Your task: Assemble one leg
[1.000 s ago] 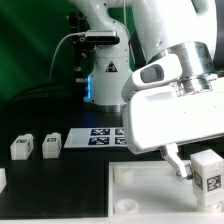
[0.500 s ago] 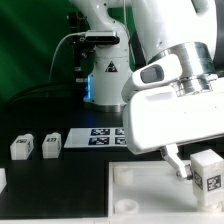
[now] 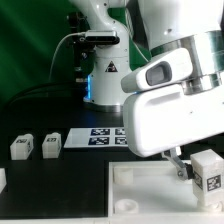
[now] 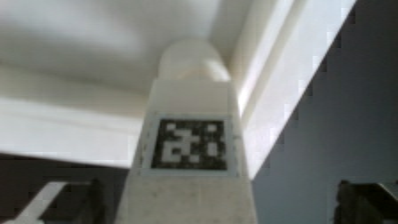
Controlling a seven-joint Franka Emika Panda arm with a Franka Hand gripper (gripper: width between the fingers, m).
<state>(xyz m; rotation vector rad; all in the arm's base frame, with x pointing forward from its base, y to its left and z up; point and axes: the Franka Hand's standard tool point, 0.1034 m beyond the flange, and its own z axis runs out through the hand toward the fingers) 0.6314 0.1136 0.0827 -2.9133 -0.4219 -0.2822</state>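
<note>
One leg [image 3: 207,171], a small white block with a black-and-white tag, stands upright at the near corner of the white tabletop [image 3: 140,195], on the exterior view's right. My gripper [image 3: 188,168] is low around this leg. In the wrist view the leg [image 4: 192,140] fills the middle, over the tabletop's rim [image 4: 267,60]. My gripper [image 4: 214,208] is open. Its dark fingertips [image 4: 64,205] stand well out on either side, with a gap between each finger and the leg.
Two more legs [image 3: 22,147] [image 3: 51,146] stand on the black table at the exterior view's left. A third leg [image 3: 2,180] shows at the left edge. The marker board [image 3: 100,137] lies behind them. The robot base [image 3: 105,70] stands at the back.
The arm's wrist and hand have turned a little. The leg on the tabletop has stayed in place.
</note>
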